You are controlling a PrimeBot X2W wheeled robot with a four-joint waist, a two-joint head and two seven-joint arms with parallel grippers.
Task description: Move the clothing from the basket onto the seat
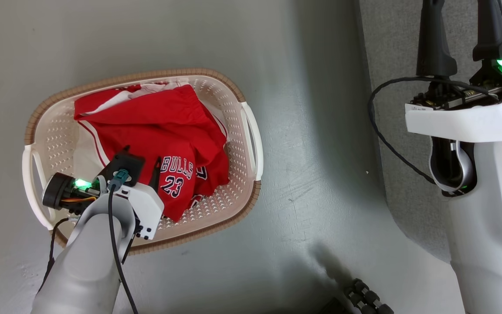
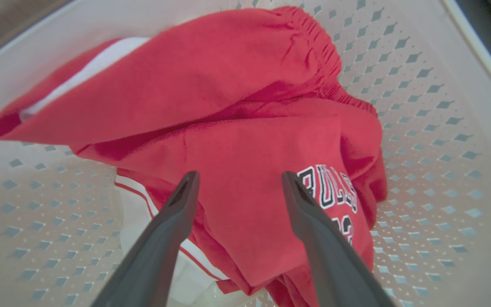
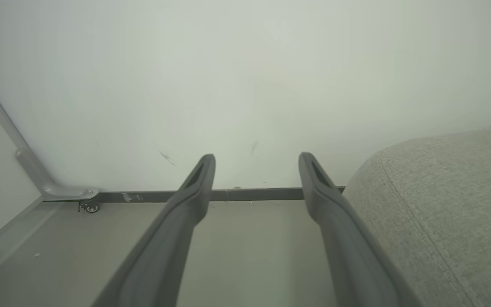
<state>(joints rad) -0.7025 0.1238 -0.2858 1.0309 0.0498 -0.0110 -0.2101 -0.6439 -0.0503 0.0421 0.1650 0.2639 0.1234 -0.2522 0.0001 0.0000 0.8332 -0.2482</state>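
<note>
**A:** The clothing (image 1: 155, 131), where is it lying at this moment?

**B:** Taking the biggest thing first: the seat (image 1: 390, 87) is filling the upper right of the head view, grey fabric with a rounded edge. It is standing well apart from the basket (image 1: 55, 126), with a stretch of grey floor (image 1: 312, 183) between them. The basket is sitting on that floor on the robot's left, and the clothing is lying crumpled inside it. The red folds are heaping over white striped trim (the "BULLS" lettering and the 23 are facing up).

**A:** And what is the left gripper (image 1: 142, 168) doing?

**B:** It is reaching down into the basket with its fingers spread apart and nothing pinched between them. In the left wrist view the two fingers are straddling a red fold just beside the lettering. Whether the tips are touching the cloth, I cannot tell.

**A:** And the right gripper (image 1: 462, 30)?

**B:** It is hanging near the seat, released as well and carrying nothing. In its own wrist view the fingers are pointing at a pale wall (image 3: 245, 85), with the seat's rounded corner showing just to their right.
</note>
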